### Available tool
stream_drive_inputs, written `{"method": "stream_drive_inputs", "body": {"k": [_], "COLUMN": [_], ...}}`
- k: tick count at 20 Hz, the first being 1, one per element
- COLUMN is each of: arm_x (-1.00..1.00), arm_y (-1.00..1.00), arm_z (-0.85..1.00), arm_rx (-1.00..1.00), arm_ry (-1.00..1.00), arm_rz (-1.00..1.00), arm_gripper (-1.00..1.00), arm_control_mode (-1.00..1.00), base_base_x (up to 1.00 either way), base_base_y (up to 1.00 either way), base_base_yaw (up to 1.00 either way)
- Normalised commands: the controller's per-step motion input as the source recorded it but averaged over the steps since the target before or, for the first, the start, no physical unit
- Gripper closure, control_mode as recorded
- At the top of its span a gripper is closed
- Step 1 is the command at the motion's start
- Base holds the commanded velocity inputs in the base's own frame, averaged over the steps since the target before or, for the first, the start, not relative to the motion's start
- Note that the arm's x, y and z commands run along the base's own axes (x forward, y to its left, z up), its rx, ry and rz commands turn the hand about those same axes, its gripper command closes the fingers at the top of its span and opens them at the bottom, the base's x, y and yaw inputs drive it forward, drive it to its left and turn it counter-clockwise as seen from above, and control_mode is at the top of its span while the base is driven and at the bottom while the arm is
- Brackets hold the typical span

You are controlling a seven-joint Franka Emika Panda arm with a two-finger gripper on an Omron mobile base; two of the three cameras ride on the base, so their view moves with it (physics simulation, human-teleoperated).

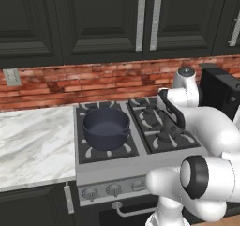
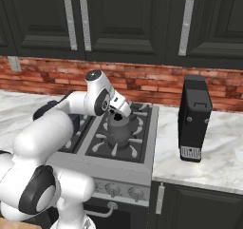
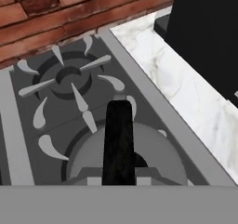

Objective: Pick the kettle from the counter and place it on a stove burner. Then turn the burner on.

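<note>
- On front-right stove burner [image 2: 116, 145]: kettle [image 2: 118, 128], dark grey, squat, sitting on grate prongs; hand view looks down on its rounded body and black arched handle [image 3: 119, 141].
- At kettle top: end effector [image 2: 115, 110] closed on the handle, coming down from upper left in right base view; fingertips themselves hidden.
- Behind it: rear-right burner [image 3: 69, 76] with pale grate prongs fanning out, bare.
- Left half of stove [image 1: 136, 166]: dark-blue two-handled pot [image 1: 106, 127] on front-left burner, well apart from kettle.
- Along stove front: row of round knobs [image 2: 113, 189], oven handle below.
- Right of stove: white marble surface [image 2: 209, 152] with grey veins, carrying tall black appliance [image 2: 194, 119] near the back, apart from kettle.
- Left of stove: more marble surface [image 1: 33, 143].
- Behind everything: red brick backsplash [image 1: 93, 82], wall outlet [image 1: 12, 77] at far left.
- Above: dark cabinet doors [image 2: 128, 19] with long metal handles.
- Under surface: dark cabinet fronts [image 2: 199, 204].
</note>
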Motion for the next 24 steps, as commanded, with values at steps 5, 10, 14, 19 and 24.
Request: {"method": "stream_drive_inputs", "body": {"k": [5,10,14,19,24], "arm_x": [0.08,0.02,0.0,0.03,0.1], "arm_y": [0.0,0.0,0.0,0.0,0.0], "arm_z": [-0.15,-0.04,-0.02,-0.12,-0.18], "arm_rx": [0.05,0.03,0.03,0.02,0.02], "arm_ry": [0.0,0.0,0.01,0.0,0.0], "arm_rz": [0.0,0.0,0.0,0.0,0.0], "arm_gripper": [1.0,1.0,1.0,1.0,1.0], "arm_control_mode": [-1.0,-1.0,-1.0,-1.0,-1.0], "base_base_x": [0.0,0.0,0.0,0.0,0.0], "base_base_y": [0.0,0.0,0.0,0.0,0.0], "base_base_yaw": [0.0,0.0,0.0,0.0,0.0]}}
